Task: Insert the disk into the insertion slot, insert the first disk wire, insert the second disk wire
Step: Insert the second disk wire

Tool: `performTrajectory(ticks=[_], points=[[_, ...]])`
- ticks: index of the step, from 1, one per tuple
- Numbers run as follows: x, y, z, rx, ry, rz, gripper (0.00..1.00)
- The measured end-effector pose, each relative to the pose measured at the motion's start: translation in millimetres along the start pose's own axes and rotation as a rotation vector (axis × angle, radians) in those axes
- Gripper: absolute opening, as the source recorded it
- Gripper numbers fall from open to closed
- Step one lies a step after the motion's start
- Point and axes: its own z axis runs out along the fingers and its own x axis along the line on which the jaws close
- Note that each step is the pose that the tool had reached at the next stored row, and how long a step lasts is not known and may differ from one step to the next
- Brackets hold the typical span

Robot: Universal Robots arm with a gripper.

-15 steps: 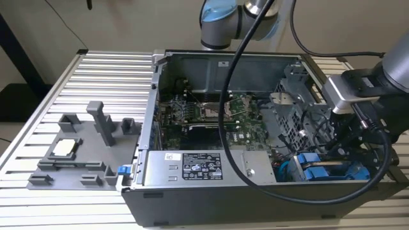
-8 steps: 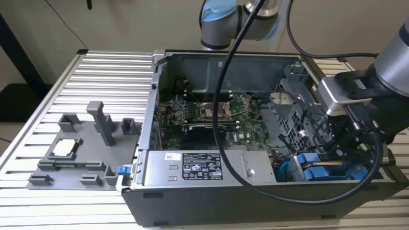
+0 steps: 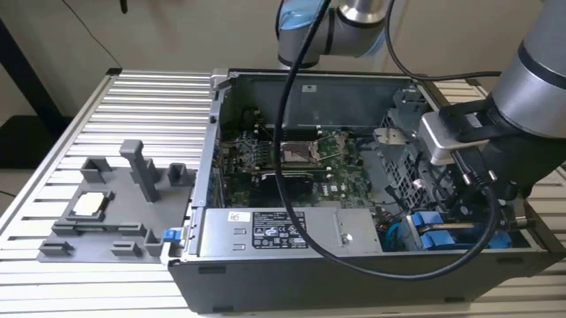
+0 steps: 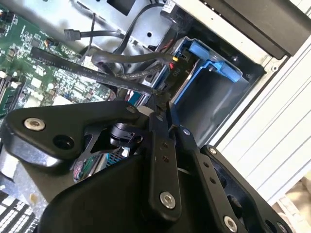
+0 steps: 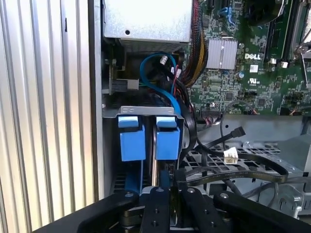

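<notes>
Black two-finger gripper (image 4: 163, 103) pinches black wire connector at blue-framed disk (image 5: 146, 136), seated in grey sheet-metal insertion slot (image 5: 146, 111). Wire-insertion step apparently in hand; seating calls for straight, aligned push.

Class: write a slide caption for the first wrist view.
Gripper poised at the blue-tabbed insertion slot, cables trailing beside the motherboard.

In the second wrist view the black tool (image 4: 163, 104) has its two fingers drawn close together, pinching a flat black cable (image 4: 92, 68) just beside the blue plastic carrier frame (image 4: 211, 60). That frame sits inside the grey sheet-metal bay (image 4: 214, 104). Beyond the cable lies the green motherboard (image 4: 39, 53), and a ribbed metal surface (image 4: 277, 136) lies outside the case.
</notes>
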Motion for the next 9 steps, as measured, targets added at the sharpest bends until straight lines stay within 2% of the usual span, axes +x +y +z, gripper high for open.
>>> performTrajectory(ticks=[3,4,7,9], points=[[-0.4,3.2,0.5,0.0275,0.0007,-0.001,0.16],[-0.5,3.6,0.6,0.0328,0.0013,0.001,0.16],[-0.5,3.6,0.5,0.0338,0.0020,0.002,0.16],[-1.0,3.9,1.4,0.0384,0.0021,0.003,0.16]])
